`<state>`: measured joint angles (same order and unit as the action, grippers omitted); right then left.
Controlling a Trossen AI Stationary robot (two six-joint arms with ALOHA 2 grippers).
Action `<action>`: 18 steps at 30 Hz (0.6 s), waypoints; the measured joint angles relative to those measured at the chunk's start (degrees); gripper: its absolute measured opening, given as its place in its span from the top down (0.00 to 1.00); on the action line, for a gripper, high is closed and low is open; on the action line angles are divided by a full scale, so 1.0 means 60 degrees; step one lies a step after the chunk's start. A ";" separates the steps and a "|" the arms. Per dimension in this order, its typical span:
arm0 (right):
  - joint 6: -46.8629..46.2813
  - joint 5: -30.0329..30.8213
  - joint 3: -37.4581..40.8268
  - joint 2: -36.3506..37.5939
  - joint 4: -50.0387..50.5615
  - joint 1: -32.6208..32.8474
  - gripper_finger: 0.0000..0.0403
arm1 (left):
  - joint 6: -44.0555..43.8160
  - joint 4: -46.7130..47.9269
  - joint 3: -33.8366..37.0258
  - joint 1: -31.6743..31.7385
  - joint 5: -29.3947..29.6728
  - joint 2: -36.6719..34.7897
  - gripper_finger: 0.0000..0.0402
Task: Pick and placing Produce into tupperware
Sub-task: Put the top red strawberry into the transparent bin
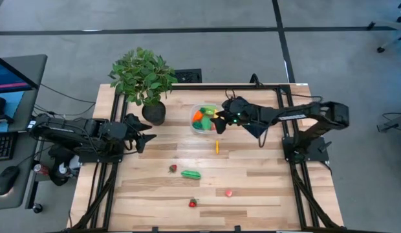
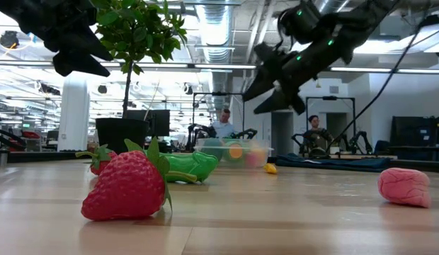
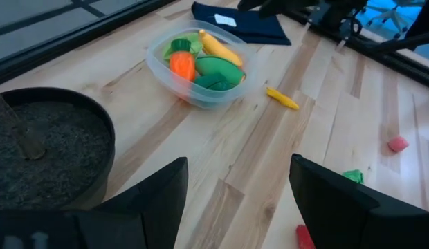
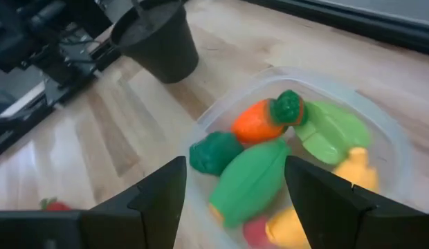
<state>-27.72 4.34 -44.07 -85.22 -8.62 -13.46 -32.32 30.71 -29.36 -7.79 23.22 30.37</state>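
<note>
The clear round tupperware (image 1: pixel 205 120) stands on the table right of the plant pot. It holds an orange carrot (image 4: pixel 259 121), green pieces (image 4: pixel 252 181) and yellow pieces (image 4: pixel 353 168). My right gripper (image 1: pixel 220 121) hovers open and empty just above its right rim, and also shows in the low view (image 2: pixel 265 88). My left gripper (image 1: pixel 146 136) is open and empty at the table's left, beside the pot. A small yellow piece (image 1: pixel 217 147), a green piece (image 1: pixel 191 173), two red strawberries (image 1: pixel 173 169) (image 1: pixel 193 203) and a pink piece (image 1: pixel 229 192) lie on the table.
A leafy plant in a dark pot (image 1: pixel 153 114) stands left of the tupperware, close to my left gripper. A flat dark rectangle with a white label (image 3: pixel 242 24) lies right of the tupperware under my right arm. People sit in the room beyond the table (image 2: pixel 223 126).
</note>
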 joint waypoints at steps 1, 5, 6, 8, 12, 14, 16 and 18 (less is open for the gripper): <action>0.0096 0.0000 0.0000 0.0281 0.0330 0.0057 0.40 | -0.0002 -0.0065 0.0000 0.0000 -0.0002 0.0000 0.40; 0.0207 -0.0003 0.0000 0.1354 0.1780 0.0475 0.40 | 0.0011 -0.0304 0.0000 0.0000 -0.0187 0.0000 0.40; 0.0210 -0.0003 0.0000 0.1585 0.2081 0.0626 0.40 | 0.0065 -0.0362 0.0000 0.0000 -0.0359 0.0004 0.40; 0.0237 0.0000 0.0000 0.2045 0.2695 0.0978 0.40 | 0.0211 -0.0382 0.0000 -0.0002 -0.0769 0.0105 0.40; 0.0227 -0.0003 0.0000 0.2755 0.3686 0.1852 0.40 | 0.0563 -0.0389 0.0000 -0.0006 -0.1754 0.0525 0.40; -0.0004 -0.0003 0.0000 0.3009 0.4029 0.2336 0.40 | 0.0672 -0.0385 0.0000 -0.0007 -0.2096 0.0881 0.40; -0.0291 0.0017 0.0000 0.3218 0.4320 0.2840 0.40 | 0.0684 -0.0397 0.0000 -0.0074 -0.2270 0.1287 0.40; -0.0548 0.0037 0.0000 0.3377 0.4560 0.3350 0.41 | 0.0685 -0.0535 0.0000 -0.0185 -0.2303 0.1812 0.40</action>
<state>-31.00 4.56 -44.07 -64.96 18.74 6.64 -28.21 27.50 -29.36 -8.90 9.40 41.24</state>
